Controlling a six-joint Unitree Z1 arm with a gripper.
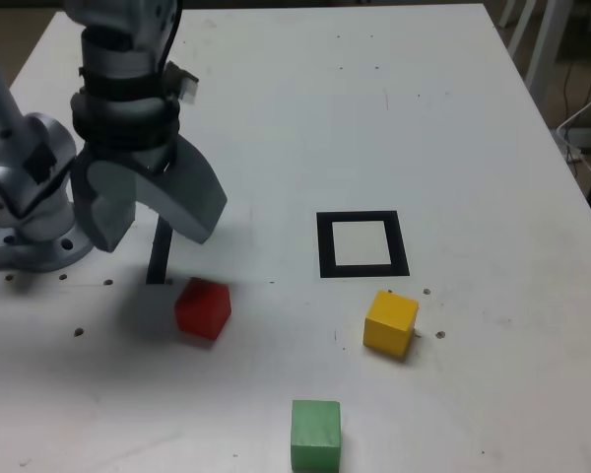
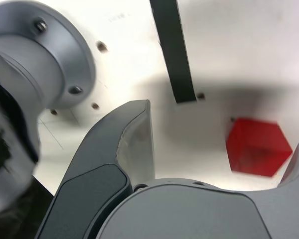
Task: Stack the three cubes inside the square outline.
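In the exterior view, my grey gripper (image 1: 153,232) hangs with its jaws spread apart and empty above the white table (image 1: 276,118), up and toward the exterior view's left of the small matte red cube (image 1: 203,308). The matte yellow cube (image 1: 390,323) sits just below the thick black tape square outline (image 1: 362,243), apart from it; the matte green cube (image 1: 315,435) lies nearest the camera.

In the wrist view, the red cube (image 2: 257,147) lies on the table between my spread fingers (image 2: 132,144), near the end of a straight black tape strip (image 2: 172,50).
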